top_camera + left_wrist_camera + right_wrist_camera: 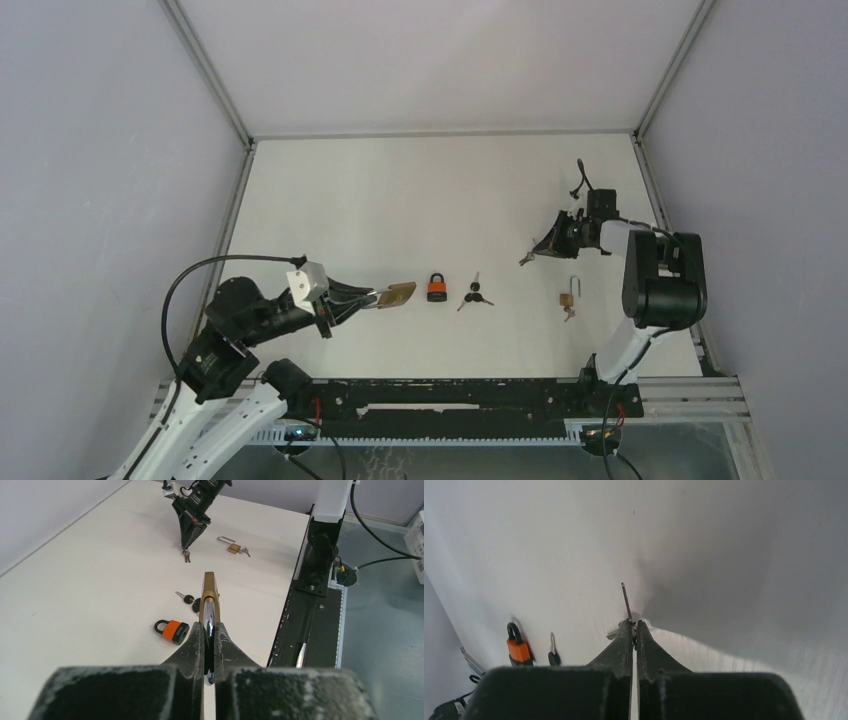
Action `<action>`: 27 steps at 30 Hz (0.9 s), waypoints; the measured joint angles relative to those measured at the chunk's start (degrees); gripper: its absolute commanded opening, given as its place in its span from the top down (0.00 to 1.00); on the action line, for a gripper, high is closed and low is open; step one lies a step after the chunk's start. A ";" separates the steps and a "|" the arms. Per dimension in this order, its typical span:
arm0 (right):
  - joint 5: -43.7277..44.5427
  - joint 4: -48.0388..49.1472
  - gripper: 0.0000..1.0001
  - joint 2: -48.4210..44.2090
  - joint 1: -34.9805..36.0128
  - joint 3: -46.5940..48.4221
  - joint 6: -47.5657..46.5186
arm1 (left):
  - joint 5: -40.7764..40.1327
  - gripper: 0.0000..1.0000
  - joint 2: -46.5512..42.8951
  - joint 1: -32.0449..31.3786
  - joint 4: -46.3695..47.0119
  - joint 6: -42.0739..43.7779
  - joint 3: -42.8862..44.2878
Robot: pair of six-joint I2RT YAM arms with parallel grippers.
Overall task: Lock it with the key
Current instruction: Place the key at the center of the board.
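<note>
Your left gripper (379, 297) is clamped on the brass padlock (400, 293) — at nine o'clock of the orange padlock (437, 288) (that one lies flat on the table (400, 190)). Your right gripper (535, 253), pinching a key (625, 600), hangs at its two o'clock.

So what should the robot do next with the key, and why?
Probably open the right claw and leave the key on the table: the two claws hang far apart, so the key cannot reach the lock yet.
</note>
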 measured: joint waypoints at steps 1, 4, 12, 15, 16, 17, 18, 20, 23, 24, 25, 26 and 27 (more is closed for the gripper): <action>0.07 -0.22 1.00 1.18 -0.07 1.11 0.04 | 0.00 1.00 0.00 0.00 0.07 0.00 0.00; 0.33 -1.88 0.98 5.27 -0.15 5.64 0.04 | 0.00 1.00 0.00 0.00 0.20 -0.02 0.00; 0.26 -5.79 0.81 10.45 -0.22 12.96 0.17 | -0.02 1.00 0.13 0.00 0.35 0.00 0.00; 0.24 -7.06 0.72 11.28 -0.33 14.40 0.20 | -0.09 1.00 0.28 0.02 0.35 0.00 0.00; 0.26 -7.63 0.69 11.61 -0.35 15.06 0.20 | -0.09 1.00 0.31 0.02 0.35 0.00 0.00; 0.24 -8.24 0.67 11.96 -0.42 15.85 0.09 | -0.09 1.00 0.31 0.02 0.37 0.00 0.00; 0.33 -8.79 0.64 12.31 -0.50 16.68 -0.07 | -0.09 1.00 0.33 0.04 0.39 0.00 0.00; 0.72 -9.46 0.60 12.55 -0.68 17.64 -0.11 | -0.09 1.00 0.33 0.04 0.39 0.00 0.00; 1.46 -10.69 0.54 12.57 -1.07 18.43 -0.28 | -0.09 1.00 0.33 0.04 0.39 0.00 0.00; 2.08 -11.32 0.53 12.41 -1.14 18.78 -0.44 | -0.09 1.00 0.33 0.04 0.39 0.02 0.00; 2.14 -11.41 0.52 12.39 -1.20 18.80 -0.48 | -0.09 1.00 0.33 0.04 0.39 0.04 0.00; 2.86 -11.98 0.48 12.07 -1.22 18.95 -0.59 | -0.09 1.00 0.33 0.04 0.39 0.04 0.00; 4.66 -13.03 0.45 11.26 -0.85 19.08 -1.22 | -0.09 1.00 0.33 0.04 0.39 0.11 0.00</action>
